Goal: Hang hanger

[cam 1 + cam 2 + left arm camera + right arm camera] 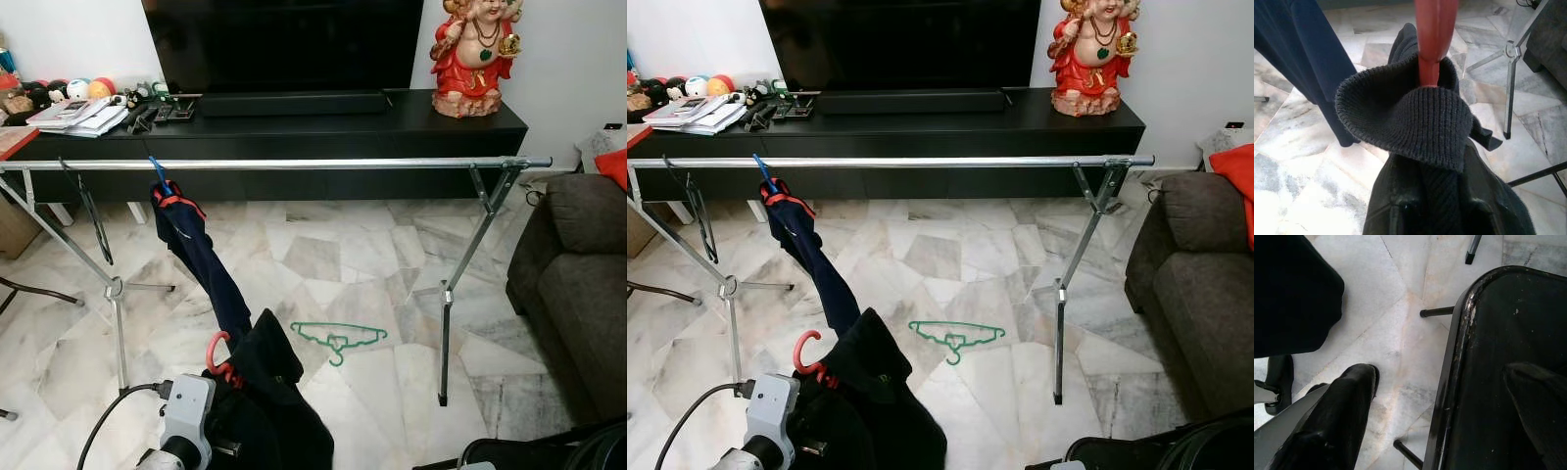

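Marble floor tiles [323, 255] spread under a long steel rail [294, 164] that runs side to side across the upper half of the frame, in front of a black TV cabinet [323, 127]. At bottom left the left claw [1436, 210] is closed on the neck of a red hanger [219, 354] carrying a dark sweater [269, 392], its hook well below and nearer than the rail, so the move must go up and forward. A blue hanger [157, 172] with a navy garment [201, 264] already hangs left of centre; a green hanger [338, 336] lies on the floor; the right claw [1327, 421] hangs idle, its grip impossible to judge.
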